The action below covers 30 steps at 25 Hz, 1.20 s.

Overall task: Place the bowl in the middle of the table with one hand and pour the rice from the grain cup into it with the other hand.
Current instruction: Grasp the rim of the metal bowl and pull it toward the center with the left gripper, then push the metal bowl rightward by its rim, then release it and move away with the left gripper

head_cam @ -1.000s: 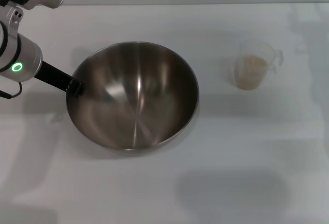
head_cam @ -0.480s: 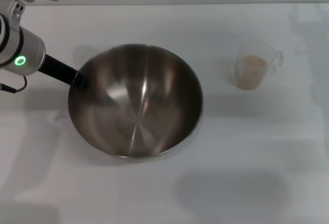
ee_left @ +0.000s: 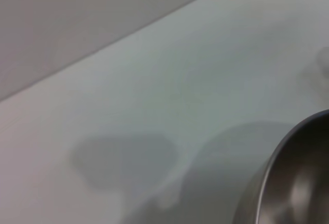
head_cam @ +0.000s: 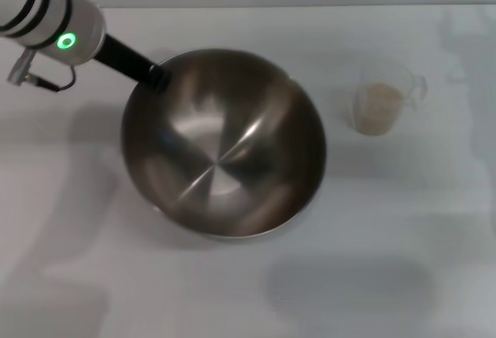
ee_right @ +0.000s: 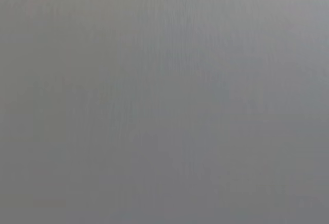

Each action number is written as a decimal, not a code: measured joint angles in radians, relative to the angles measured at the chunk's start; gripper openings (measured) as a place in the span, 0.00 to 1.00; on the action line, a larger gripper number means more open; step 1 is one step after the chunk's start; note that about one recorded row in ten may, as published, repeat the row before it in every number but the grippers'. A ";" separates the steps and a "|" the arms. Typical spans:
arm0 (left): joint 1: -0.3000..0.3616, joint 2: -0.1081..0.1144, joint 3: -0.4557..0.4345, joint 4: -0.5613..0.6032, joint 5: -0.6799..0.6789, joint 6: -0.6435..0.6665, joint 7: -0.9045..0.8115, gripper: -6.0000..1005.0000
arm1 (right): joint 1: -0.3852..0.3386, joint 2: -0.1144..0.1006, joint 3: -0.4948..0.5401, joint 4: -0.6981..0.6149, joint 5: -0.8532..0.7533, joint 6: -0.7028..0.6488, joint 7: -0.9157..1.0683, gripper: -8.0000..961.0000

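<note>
The large steel bowl (head_cam: 256,105) is near the middle of the white table (head_cam: 387,237), looking slightly raised and tilted. My left gripper (head_cam: 155,75) grips its far-left rim, with the arm reaching in from the upper left. In the left wrist view, part of the bowl's rim (ee_left: 277,172) shows above its shadow on the table (ee_left: 169,80). The clear grain cup (head_cam: 385,96) stands upright to the right of the bowl, apart from it, with the pale rice (head_cam: 377,112) inside. My right gripper is out of view, and its wrist view shows only plain grey.
The table's far edge (head_cam: 271,6) runs behind the bowl. Bare tabletop lies in front of the bowl and around the cup.
My left gripper has swung to the right and toward the far side, carrying the bowl with it. The bowl now sits closer to the cup. The cup has not moved.
</note>
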 joint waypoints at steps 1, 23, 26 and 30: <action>-0.016 0.000 0.000 0.006 -0.005 0.001 -0.001 0.06 | 0.000 0.000 0.000 -0.001 0.000 0.000 0.000 0.63; -0.211 0.000 0.014 0.344 -0.055 0.182 0.008 0.04 | -0.001 0.000 0.000 -0.005 0.000 0.009 0.001 0.63; -0.212 0.003 0.014 0.385 -0.052 0.207 0.014 0.04 | -0.001 0.000 0.000 -0.003 0.000 0.009 0.001 0.63; -0.212 0.004 0.010 0.414 -0.047 0.225 0.019 0.04 | -0.001 0.000 0.000 -0.001 0.000 0.009 0.001 0.63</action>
